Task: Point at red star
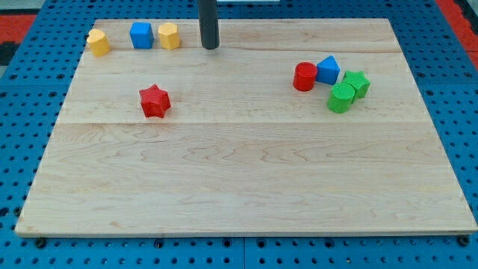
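On the wooden bench (246,187), my tip (210,47) stands near the frame's top edge, a little left of centre. This tool is a plain dark rod with nothing to open or close, and it is touching no block. The red star (154,101) lies in the upper left of the frame, below and to the left of my tip and clearly apart from it, with bare wood all round it.

Along the top left runs a row of three: a yellow block (98,42) whose shape I cannot make out, a blue cube (141,35) and a yellow hexagonal block (169,35), this last one just left of my tip. At the upper right sits a tight cluster: a red cylinder (304,76), a blue block (328,69) with a peaked top, a green star (357,83) and a green cylinder (342,98).

As I read it, the approach is the step in hand; the pointing itself is not yet done. The next move calls for a slide down and to the left across open wood, skirting the yellow hexagonal block and stopping just short of the red star, since any contact would shove it.
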Motion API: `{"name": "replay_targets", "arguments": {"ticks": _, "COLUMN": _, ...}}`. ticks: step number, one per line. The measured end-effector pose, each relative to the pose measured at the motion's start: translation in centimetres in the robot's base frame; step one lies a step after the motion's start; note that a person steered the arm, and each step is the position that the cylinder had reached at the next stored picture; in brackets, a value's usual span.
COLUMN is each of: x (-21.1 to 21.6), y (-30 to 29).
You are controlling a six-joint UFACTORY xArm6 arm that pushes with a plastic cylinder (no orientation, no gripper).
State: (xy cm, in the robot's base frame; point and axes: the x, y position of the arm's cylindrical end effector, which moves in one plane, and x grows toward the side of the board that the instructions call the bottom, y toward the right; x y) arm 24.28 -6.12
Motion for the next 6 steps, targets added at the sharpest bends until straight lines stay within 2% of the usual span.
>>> {"name": "replay_targets", "arguments": {"ticks": 1, "x": -2.3, "y": -4.0}}
{"name": "replay_targets", "arguments": {"ticks": 2, "x": -0.4, "y": -6.9}}
{"name": "replay_targets", "arguments": {"ticks": 3, "x": 4.2, "y": -2.2}}
{"name": "replay_targets", "arguments": {"ticks": 4, "x": 12.1, "y": 1.7}}
{"name": "replay_targets", "arguments": {"ticks": 5, "x": 17.1, "y": 0.9}}
{"name": "replay_targets", "arguments": {"ticks": 6, "x": 14.6, "y": -5.9}}
